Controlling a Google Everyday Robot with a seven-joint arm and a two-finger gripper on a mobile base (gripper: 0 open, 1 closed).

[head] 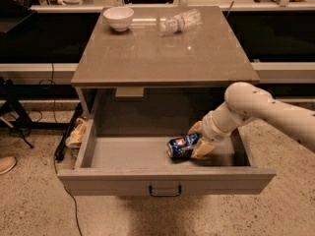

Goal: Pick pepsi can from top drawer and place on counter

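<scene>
Noted nearest, low in the frame: top drawer (123, 182) pulled well out, dark handle (165, 191) at the centre of its front panel.

Found inside, right of centre on the drawer floor: pepsi can (180, 146), lying on its side, not lifted. Observed at the can's right end: pincer (198, 140), reaching down into the drawer from the pale arm (256, 107) that enters at the right edge of the frame. Cannot tell whether pincer apart or clamped on the can.

Judged as to progress:
- Done: drawer opened.
- Done or nearly so: reach to the can.
- Uncertain: secure grasp.
- Outstanding: lift out, carry up, set-down on the surface (162, 58).
- Overall: early-to-middle stage.

Judged as to obstruction: drawer's right wall and front panel close beside the pincer, to be cleared on the way up. Front edge of the surface overhanging the back of the drawer, so an outward move before the rise likely needed.

Noted at mid-left, on the floor beside the drawer: dark cables (61, 149) and a tan object (76, 132), not identifiable. Neither on the likely path.

Noted farthest, at the top of the frame on the surface: white bowl (118, 17) at upper left, clear water bottle (179, 21) on its side at upper centre. Both toward the far edge, well apart from the near edge.
</scene>
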